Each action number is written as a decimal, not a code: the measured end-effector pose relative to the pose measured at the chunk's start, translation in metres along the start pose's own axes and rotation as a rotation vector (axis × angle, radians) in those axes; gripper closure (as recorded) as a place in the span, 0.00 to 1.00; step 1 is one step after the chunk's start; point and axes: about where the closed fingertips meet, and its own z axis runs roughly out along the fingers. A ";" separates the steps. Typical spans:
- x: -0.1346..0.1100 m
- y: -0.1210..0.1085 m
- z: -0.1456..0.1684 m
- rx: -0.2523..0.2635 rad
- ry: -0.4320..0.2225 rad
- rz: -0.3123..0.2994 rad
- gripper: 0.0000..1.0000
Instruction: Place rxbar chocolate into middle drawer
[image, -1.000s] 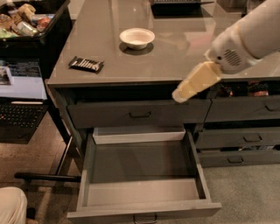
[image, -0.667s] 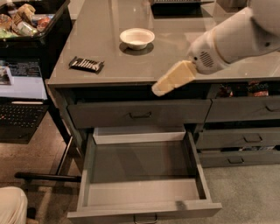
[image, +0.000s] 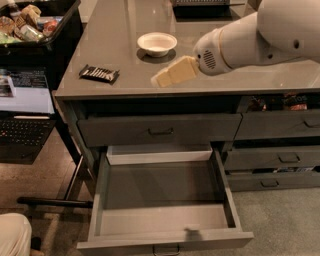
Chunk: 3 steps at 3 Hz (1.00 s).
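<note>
The rxbar chocolate, a flat black bar with white stripes, lies on the grey counter near its front left corner. The middle drawer is pulled wide open below the counter, with a bare grey floor. My gripper with cream fingers hangs above the counter's front edge, right of the bar and just in front of the white bowl. It holds nothing that I can see.
A shut top drawer sits above the open one. More grey drawers stand at the right. A black bin of snacks and a laptop are at the left.
My arm and gripper have swung left along the counter's front edge, from the right side toward the middle. The bar, the bowl and the drawer have not moved.
</note>
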 end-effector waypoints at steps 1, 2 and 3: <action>0.000 0.000 0.000 0.000 0.000 0.000 0.00; 0.000 -0.001 -0.001 0.019 0.001 -0.002 0.00; -0.004 -0.015 0.014 0.051 -0.004 -0.007 0.00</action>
